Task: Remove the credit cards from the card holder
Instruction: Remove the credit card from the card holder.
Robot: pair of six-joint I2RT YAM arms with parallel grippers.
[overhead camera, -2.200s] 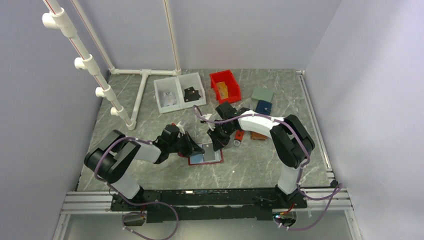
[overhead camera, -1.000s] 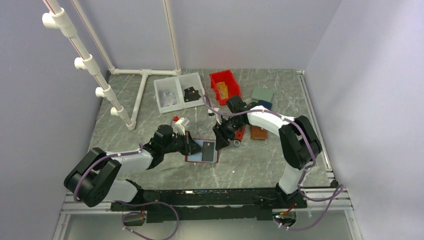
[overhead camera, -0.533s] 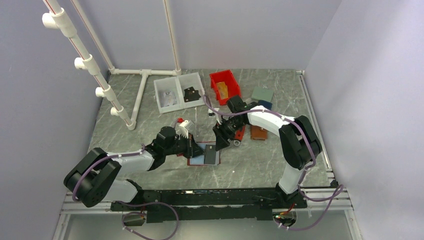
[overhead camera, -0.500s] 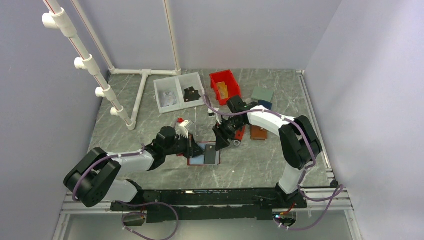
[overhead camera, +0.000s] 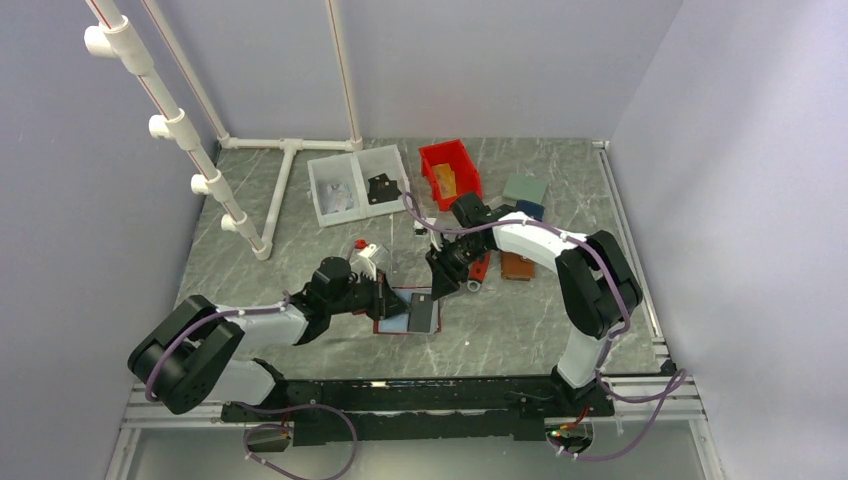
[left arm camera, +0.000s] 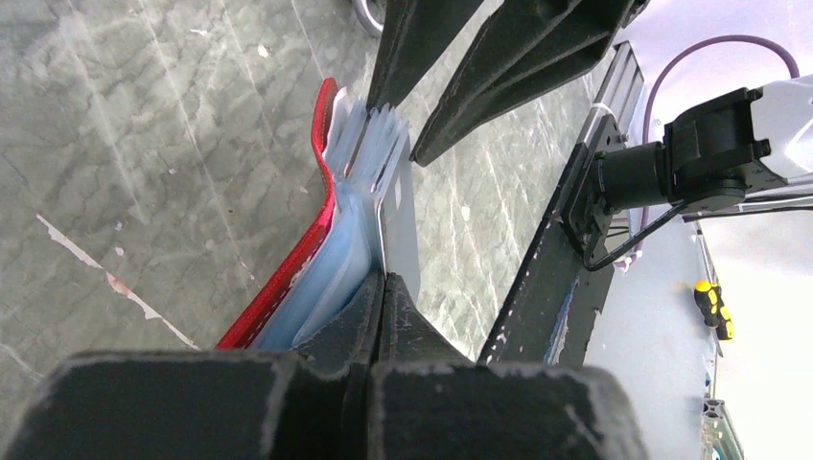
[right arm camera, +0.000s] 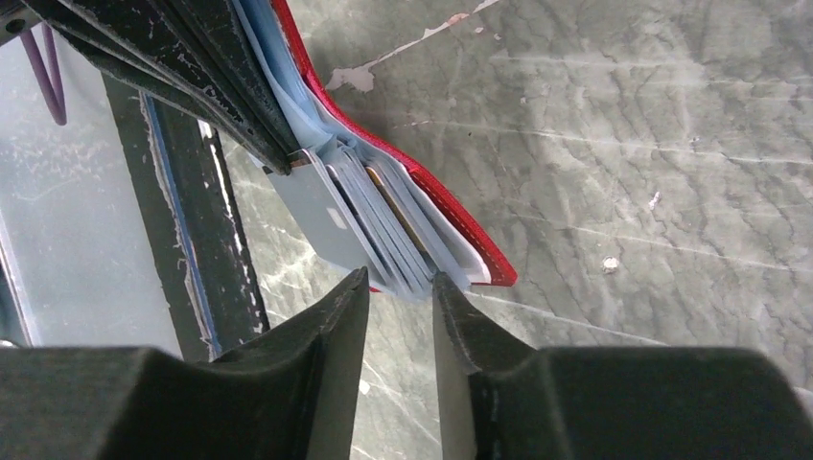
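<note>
Over on the left, the left end effector point(left arm camera: 383, 284) has its fingers pressed together, pinching the near edge of the card holder's point(left arm camera: 317, 218) pale blue-grey inner pockets. The holder sits open on the grey marble worktop point(overhead camera: 520, 320) in the middle, between the two arms, red cover on the outside and pockets fanned out like pages. The credit cards point(right arm camera: 314, 213) are still tucked in there: a grey one on the outer leaf, plus a thin tan edge deeper in the stack. On the other side, the right end effector point(right arm camera: 398, 280) has a narrow gap between its fingers, tips right at the free corner of the fanned pockets. Can't tell if it's actually touching them.
</note>
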